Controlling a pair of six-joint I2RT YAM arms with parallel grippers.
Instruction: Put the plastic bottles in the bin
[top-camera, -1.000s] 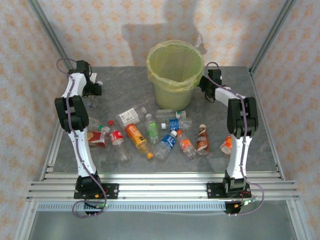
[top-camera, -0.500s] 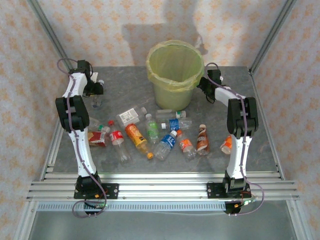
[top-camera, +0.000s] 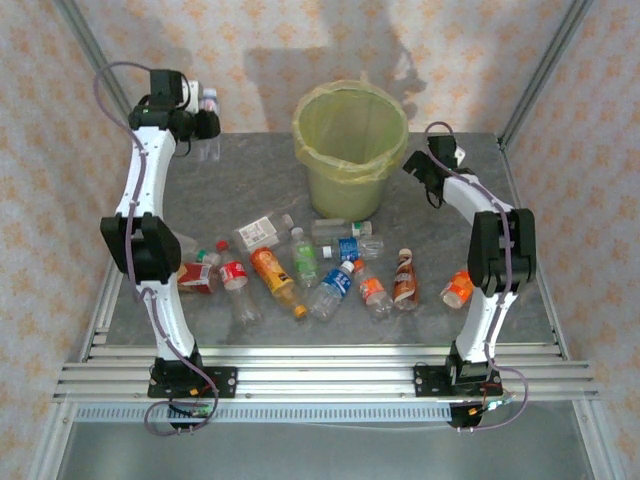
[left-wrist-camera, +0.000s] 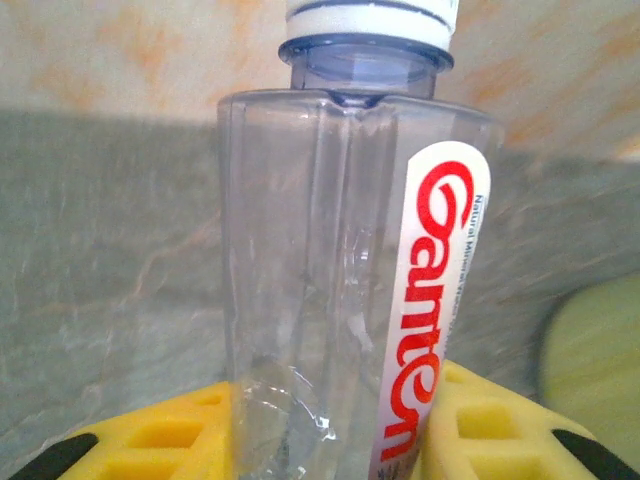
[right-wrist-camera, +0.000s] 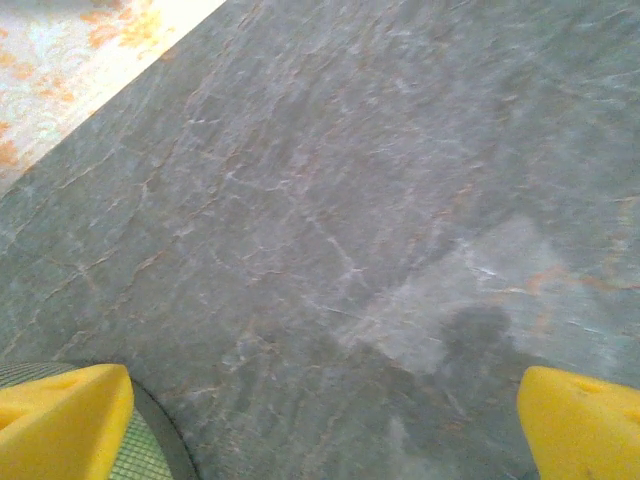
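Observation:
My left gripper (top-camera: 203, 124) is shut on a clear plastic bottle (top-camera: 210, 135) and holds it upright, raised at the back left, well left of the bin (top-camera: 350, 140). In the left wrist view the bottle (left-wrist-camera: 330, 280) has a white label with red letters and a white cap, and it is squeezed between the yellow pads (left-wrist-camera: 150, 440) of that gripper (left-wrist-camera: 330, 445). Several more plastic bottles (top-camera: 300, 265) lie on the table in front of the bin. My right gripper (top-camera: 425, 178) hangs open to the right of the bin; its fingers (right-wrist-camera: 60, 420) are spread wide over bare table toward the back right.
The yellow-green lined bin stands at the back centre. One orange-labelled bottle (top-camera: 456, 290) lies beside the right arm's lower link. Metal frame posts (top-camera: 540, 70) and patterned walls enclose the grey table (top-camera: 250, 180). The aluminium rail (top-camera: 320, 375) runs along the near edge.
The left arm has lifted the bottle off the table, up and toward the back wall. The right gripper has opened wider and drawn slightly right, away from the bin.

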